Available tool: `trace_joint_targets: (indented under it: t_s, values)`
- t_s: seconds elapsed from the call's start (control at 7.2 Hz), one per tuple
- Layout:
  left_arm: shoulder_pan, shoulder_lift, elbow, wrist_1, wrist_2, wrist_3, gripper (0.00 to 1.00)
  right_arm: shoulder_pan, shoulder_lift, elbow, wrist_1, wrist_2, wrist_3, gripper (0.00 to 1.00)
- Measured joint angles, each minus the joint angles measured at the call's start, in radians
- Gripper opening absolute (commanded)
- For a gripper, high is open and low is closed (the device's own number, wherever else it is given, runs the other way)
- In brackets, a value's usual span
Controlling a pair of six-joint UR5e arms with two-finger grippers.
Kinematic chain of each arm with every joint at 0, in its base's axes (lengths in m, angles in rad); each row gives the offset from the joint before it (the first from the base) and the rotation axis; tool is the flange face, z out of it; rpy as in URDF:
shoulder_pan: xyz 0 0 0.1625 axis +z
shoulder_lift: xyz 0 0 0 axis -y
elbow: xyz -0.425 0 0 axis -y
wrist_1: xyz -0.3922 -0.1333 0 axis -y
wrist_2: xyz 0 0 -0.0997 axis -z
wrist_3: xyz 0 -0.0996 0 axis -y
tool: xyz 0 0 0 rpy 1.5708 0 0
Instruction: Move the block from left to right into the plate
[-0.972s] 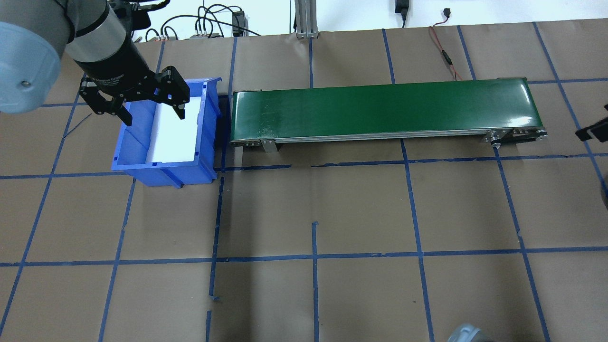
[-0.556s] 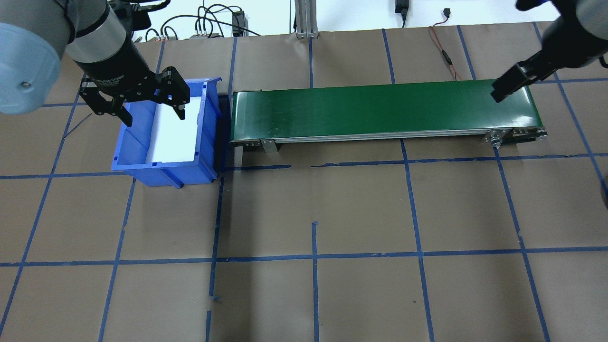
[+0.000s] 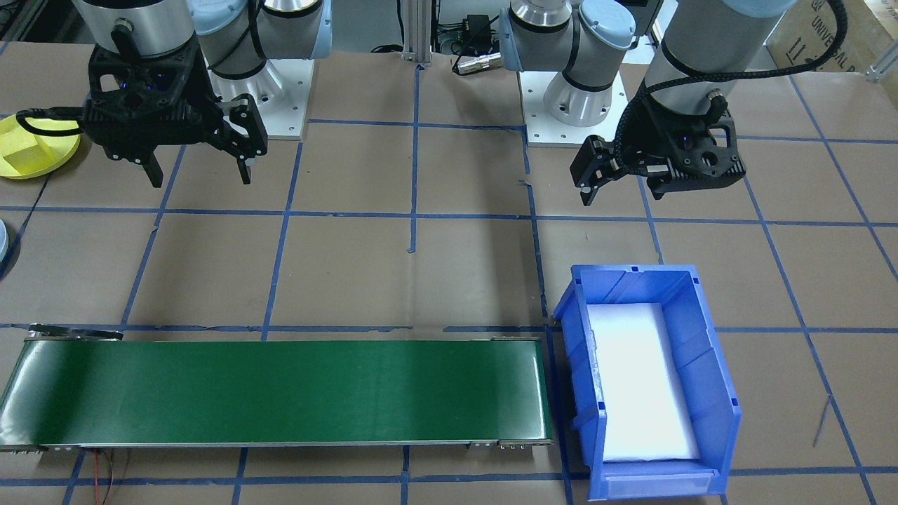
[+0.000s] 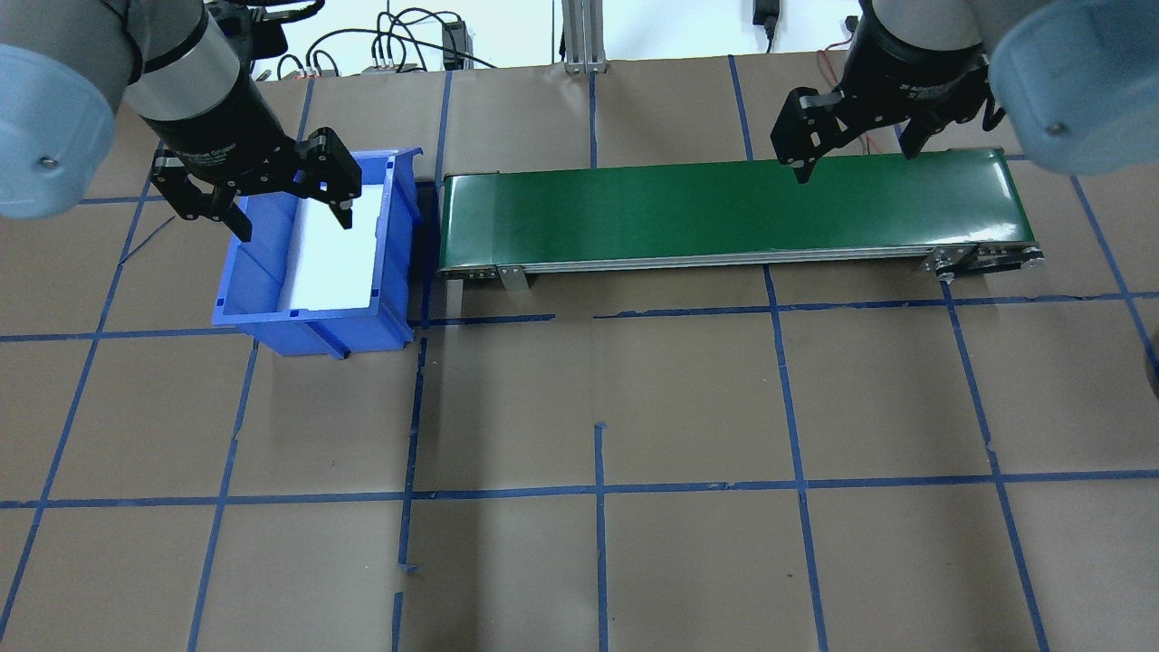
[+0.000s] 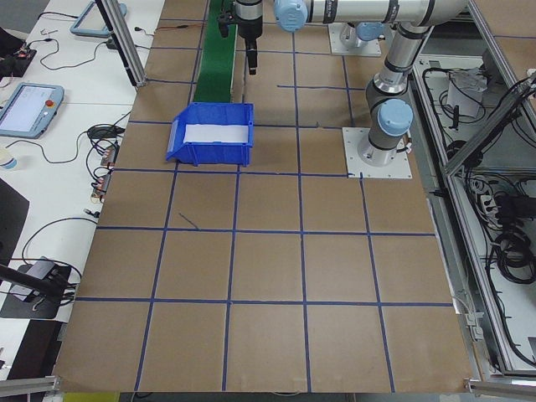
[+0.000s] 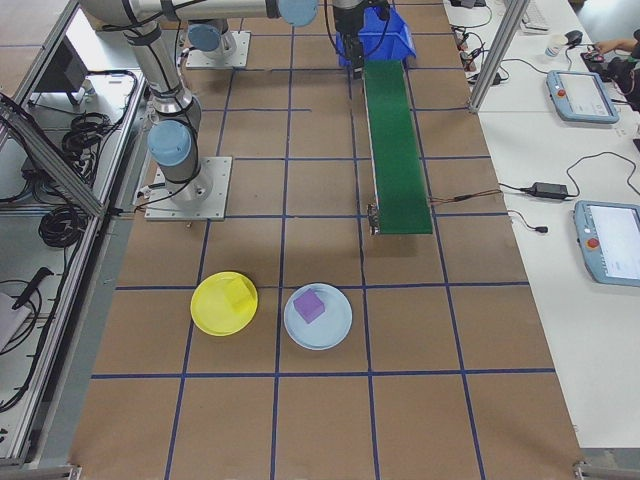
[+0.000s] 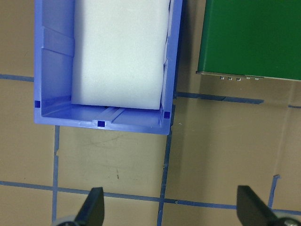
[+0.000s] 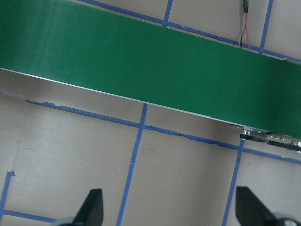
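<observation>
The yellow plate lies on the table past the belt's right end, and a yellow block rests on it. The plate also shows at the left edge of the front view, with the block in it. My left gripper hangs open and empty over the blue bin; the left wrist view shows its fingertips spread wide. My right gripper is open and empty above the right part of the green conveyor belt.
The bin holds only a white foam pad. The belt carries nothing. A light blue plate with a purple block sits beside the yellow plate. A red cable lies behind the belt. Both arm bases stand at the table's robot side.
My right arm has swung in from the right edge to above the belt's right end, its gripper open. The left arm and bin have not moved.
</observation>
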Motion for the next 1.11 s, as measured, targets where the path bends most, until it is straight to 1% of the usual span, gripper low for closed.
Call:
trace_joint_targets:
  t_s: [0.14, 0.28, 0.42, 0.56, 0.83, 1.11]
  values:
    - [0.000, 0.000, 0.000, 0.000, 0.000, 0.000, 1.00, -0.007, 0.017, -0.054, 0.103, 0.020, 0.042, 1.00]
    - [0.000, 0.000, 0.000, 0.000, 0.000, 0.000, 1.00, -0.020, 0.019, -0.069, 0.158, 0.028, 0.059, 1.00]
    - [0.000, 0.000, 0.000, 0.000, 0.000, 0.000, 1.00, -0.029, 0.017, -0.061, 0.175, 0.028, 0.065, 1.00]
    - [0.001, 0.000, 0.000, 0.000, 0.000, 0.000, 1.00, -0.038, 0.013, -0.041, 0.163, 0.028, 0.064, 1.00]
    - [0.001, 0.000, 0.000, 0.000, -0.001, 0.001, 1.00, -0.047, 0.010, -0.019, 0.088, 0.028, 0.064, 1.00]
    - [0.001, 0.000, 0.000, 0.000, -0.001, 0.001, 1.00, -0.074, 0.008, -0.014, 0.094, 0.041, 0.057, 1.00]
